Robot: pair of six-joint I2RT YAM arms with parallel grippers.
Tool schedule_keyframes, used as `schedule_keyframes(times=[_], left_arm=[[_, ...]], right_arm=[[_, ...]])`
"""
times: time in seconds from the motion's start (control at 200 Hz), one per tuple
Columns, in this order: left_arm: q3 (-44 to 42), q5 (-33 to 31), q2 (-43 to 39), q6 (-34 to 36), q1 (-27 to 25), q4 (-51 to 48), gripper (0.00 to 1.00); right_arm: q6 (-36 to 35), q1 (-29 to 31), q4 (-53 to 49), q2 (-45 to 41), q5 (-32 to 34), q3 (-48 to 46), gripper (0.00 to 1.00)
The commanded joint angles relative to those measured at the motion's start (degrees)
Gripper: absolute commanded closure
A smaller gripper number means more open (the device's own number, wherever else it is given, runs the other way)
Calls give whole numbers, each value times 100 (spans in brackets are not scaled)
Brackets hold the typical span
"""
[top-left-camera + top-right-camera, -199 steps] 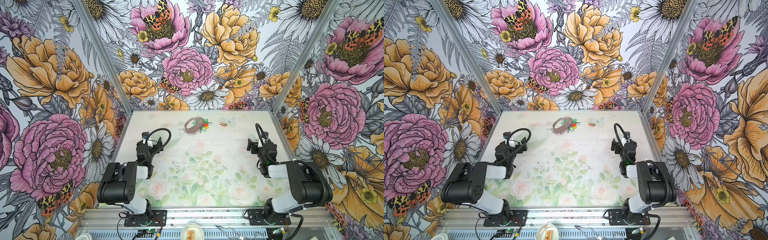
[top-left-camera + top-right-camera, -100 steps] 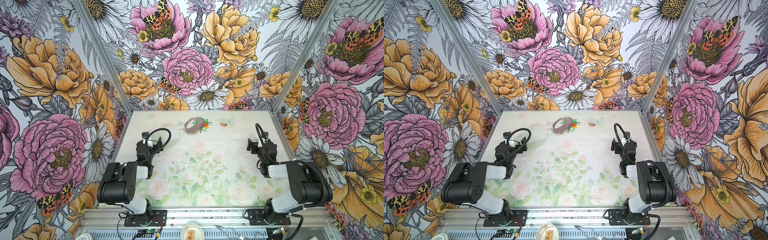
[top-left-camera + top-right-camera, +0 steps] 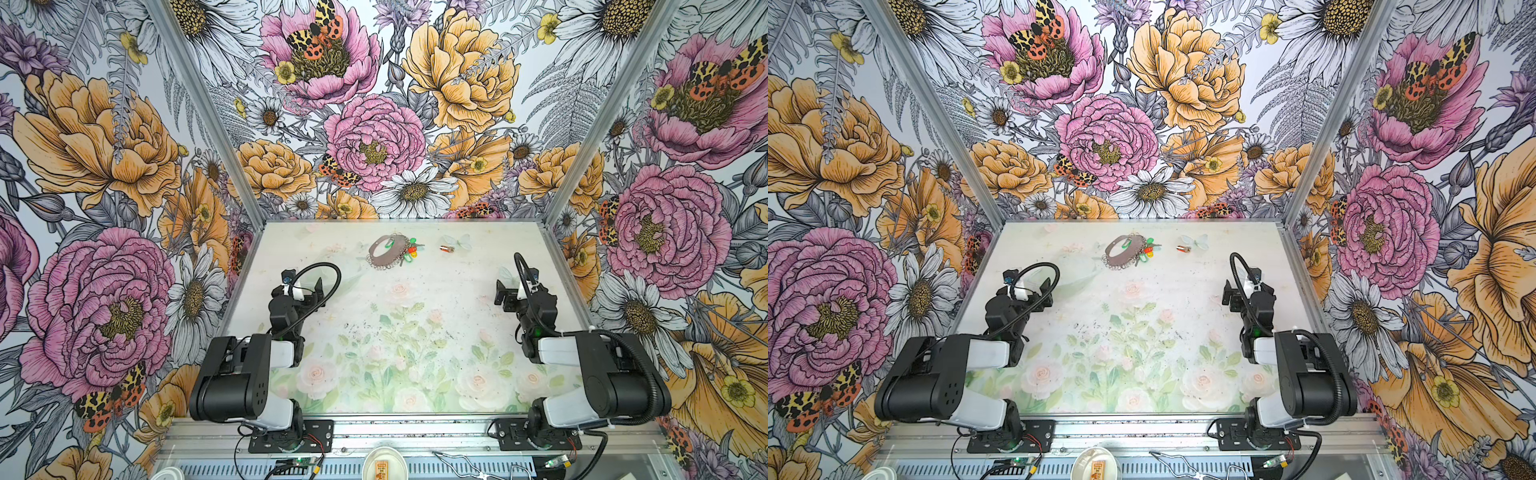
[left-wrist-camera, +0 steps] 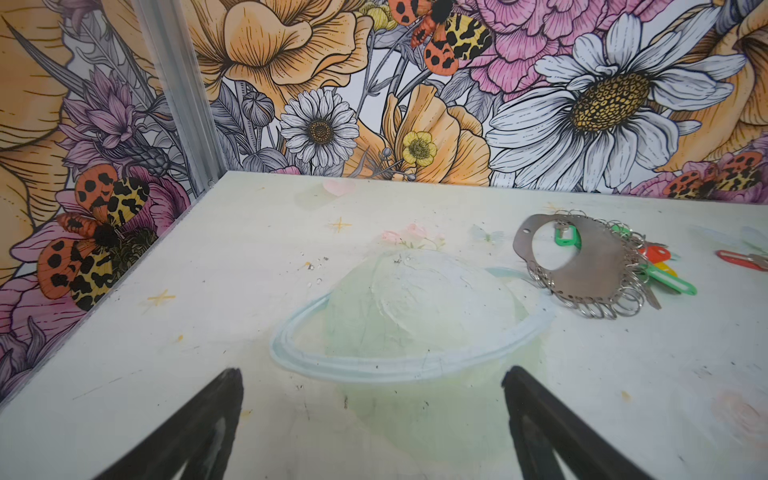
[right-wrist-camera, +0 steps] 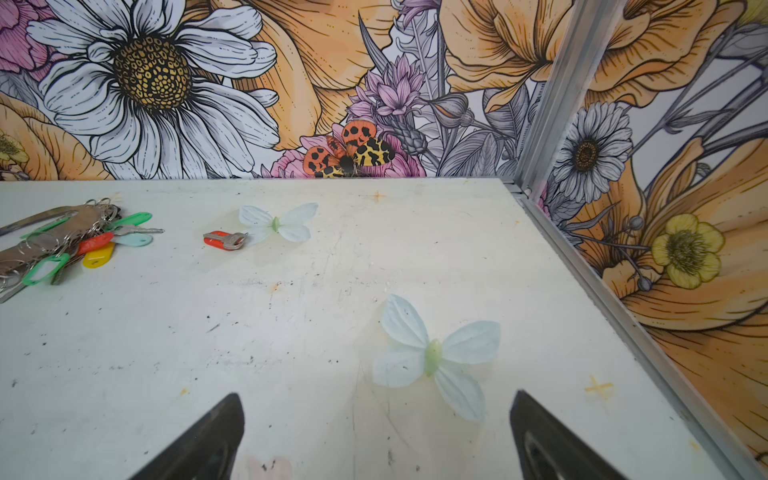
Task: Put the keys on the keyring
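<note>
The keyring [image 3: 393,258] [image 3: 1130,259] lies flat near the table's back edge, a grey-brown plate with a round hole and small silver split rings along its rim. Several keys [image 3: 411,252] [image 3: 1148,251] with green, red, orange and yellow heads cluster at its right side. One green head [image 4: 567,239] shows through the hole. A single red-headed key [image 3: 446,249] [image 5: 224,240] lies apart to the right. My left gripper [image 3: 302,282] [image 4: 371,374] is open and empty, well short of the keyring [image 4: 594,270]. On the right side my right gripper [image 3: 515,286] [image 5: 376,398] is also open and empty.
Flowered walls with aluminium corner posts [image 3: 577,166] close in the table on three sides. The table mat [image 3: 395,332] carries flat prints only, among them roses, a ringed planet [image 4: 407,316] and pale butterflies [image 5: 434,357]. A white dish [image 3: 384,463] sits below the front rail.
</note>
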Motion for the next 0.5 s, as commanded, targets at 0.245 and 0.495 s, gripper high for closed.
schedule_keyframes(times=[0.245,0.495], left_arm=[[1250,-1467,-2204,-954,-1311,-3081,1],[2109,-1913,-3166,-3467,-1172,-5586,1]], right_arm=[[751,56,-2486,-1618,-1614,1244,1],[2427,-84,-3847,-2448,-1705,2182,1]])
